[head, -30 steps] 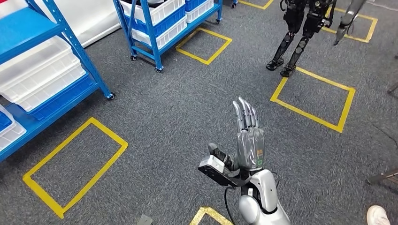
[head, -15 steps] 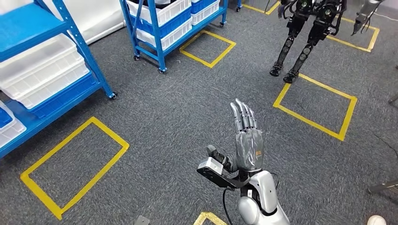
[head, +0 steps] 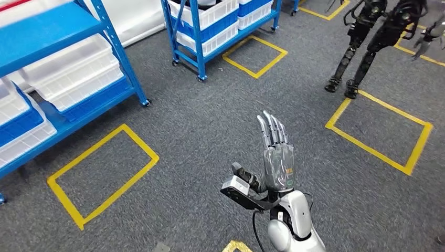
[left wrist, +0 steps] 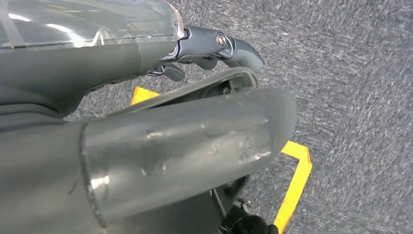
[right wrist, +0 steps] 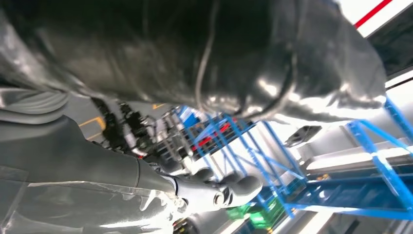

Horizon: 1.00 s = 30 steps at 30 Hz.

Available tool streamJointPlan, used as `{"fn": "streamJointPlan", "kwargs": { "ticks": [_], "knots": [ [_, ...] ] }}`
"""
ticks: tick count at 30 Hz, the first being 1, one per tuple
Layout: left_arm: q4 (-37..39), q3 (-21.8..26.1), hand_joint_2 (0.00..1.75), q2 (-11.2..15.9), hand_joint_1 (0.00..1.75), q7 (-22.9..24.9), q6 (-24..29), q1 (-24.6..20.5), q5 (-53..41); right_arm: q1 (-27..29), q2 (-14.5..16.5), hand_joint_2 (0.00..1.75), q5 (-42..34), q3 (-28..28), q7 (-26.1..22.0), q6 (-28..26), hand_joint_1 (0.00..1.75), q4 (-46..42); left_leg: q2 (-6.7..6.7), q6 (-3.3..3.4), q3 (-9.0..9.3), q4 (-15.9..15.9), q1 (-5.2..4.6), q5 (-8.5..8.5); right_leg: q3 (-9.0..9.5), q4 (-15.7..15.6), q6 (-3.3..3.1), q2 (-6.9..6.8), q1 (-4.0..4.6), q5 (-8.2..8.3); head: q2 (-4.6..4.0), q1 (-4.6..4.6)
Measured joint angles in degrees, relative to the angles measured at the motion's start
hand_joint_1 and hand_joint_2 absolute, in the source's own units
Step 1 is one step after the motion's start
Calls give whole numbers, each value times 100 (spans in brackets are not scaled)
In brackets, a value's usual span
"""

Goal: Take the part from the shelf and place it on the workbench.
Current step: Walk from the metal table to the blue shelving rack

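My right hand (head: 276, 152) is raised in the middle of the head view, fingers straight and pointing up, palm empty. In the right wrist view the same hand (right wrist: 195, 190) shows in front of blue shelf frames. My left hand (left wrist: 214, 46) hangs beside my body over the carpet, thumb stretched out, holding nothing. A blue shelf (head: 63, 26) with white bins (head: 78, 79) stands at the left. A second blue rack (head: 197, 37) with white bins stands at the top centre. I cannot make out the part in any bin.
Grey carpet carries yellow tape squares at the left (head: 99, 173), the top (head: 255, 55) and the right (head: 380, 131). Another humanoid robot's black legs (head: 362, 52) stand at the top right. A dark flat object (head: 161, 247) lies at the bottom edge.
The whole picture has shifted right, so the camera has turned toward the shelves. My right hand keeps the same raised pose.
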Motion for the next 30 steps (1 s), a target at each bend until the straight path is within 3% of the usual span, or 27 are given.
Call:
{"fn": "streamJointPlan", "kwargs": {
  "ticks": [2,4,5,6,8,10,12,14,16,18,19,20,21,23,25,27,28,30],
  "knots": [
    [0,0,0,-2,0,0,0,-12,1,12,-1,0,0,0,0,-1,0,1,200,-45,-366,731,11,-334,12,-2,-47,-159,25,-19,0,-3],
    [0,0,0,-1,0,1,0,-3,3,19,-2,0,0,0,0,-1,0,1,253,-66,-559,1097,19,-397,21,0,-55,-316,38,-37,0,-3],
    [0,0,0,-1,0,2,0,5,3,19,-2,0,0,0,0,0,0,1,278,-64,-497,974,18,-277,32,1,-50,-387,40,-49,0,-3],
    [0,0,0,1,0,2,1,9,4,19,-2,0,0,0,0,0,0,1,337,-50,-331,659,14,-86,52,2,-39,-457,42,-64,0,-3],
    [0,0,0,1,0,1,2,-4,4,17,-2,0,0,0,0,-1,0,1,613,9,61,-89,-29,208,99,8,1,-581,66,-106,0,-3],
    [0,0,0,1,0,-1,2,-22,3,16,-3,0,1,1,0,-2,0,1,779,79,223,-429,-83,270,131,8,52,-698,104,-138,0,0],
    [0,0,0,1,0,0,3,-14,2,14,-3,0,1,4,0,-2,0,1,659,142,217,-462,-86,279,154,-3,107,-804,122,-164,0,3],
    [0,1,0,-1,0,0,7,-1,2,8,-3,0,1,7,-1,-1,0,-5,514,205,229,-511,-55,313,120,125,166,-609,99,-289,0,4],
    [0,2,0,-3,0,-1,13,-17,2,14,-5,0,2,7,-3,-2,0,-12,375,258,235,-538,-35,337,-127,651,199,-248,69,-593,0,5],
    [0,2,0,-6,0,-1,16,-32,2,39,-11,0,2,7,-4,-2,0,-11,219,283,231,-532,-38,340,-492,1333,209,-104,66,-853,0,5],
    [0,2,0,-7,0,-1,16,-29,2,51,-14,0,2,7,-4,-2,0,-10,131,284,232,-525,-40,338,-602,1498,212,-84,65,-847,0,4],
    [0,2,0,-7,0,0,18,-22,2,57,-15,0,2,7,-4,-2,0,-9,37,281,234,-515,-40,335,-617,1458,211,-67,62,-723,0,4],
    [0,2,0,-7,0,0,21,-17,2,58,-15,0,2,7,-4,-2,0,-9,-55,273,236,-501,-38,329,-536,1219,207,-31,55,-513,0,3],
    [0,2,0,-10,0,0,28,-18,2,58,-15,0,2,7,-4,-2,0,-11,-228,240,224,-461,-39,312,-255,511,185,223,22,-135,0,3],
    [0,3,0,-14,0,0,32,-24,3,62,-16,0,2,7,-4,-2,0,-15,-370,181,181,-435,-31,313,-105,141,162,446,8,-43,0,3],
    [0,4,0,-14,0,1,33,-14,4,59,-14,0,2,8,-4,-2,0,-16,-501,105,143,-452,-13,337,-78,99,121,393,19,-53,0,3],
    [0,5,0,-12,0,1,34,-2,4,53,-12,0,2,9,-4,-2,0,-16,-473,73,134,-435,-14,328,-52,72,89,319,16,-45,0,2],
    [0,5,0,-10,0,1,34,4,4,40,-3,0,4,14,-4,-2,0,-18,-185,13,7,-158,-28,161,4,19,13,148,4,-35,0,-17]
  ]
}}
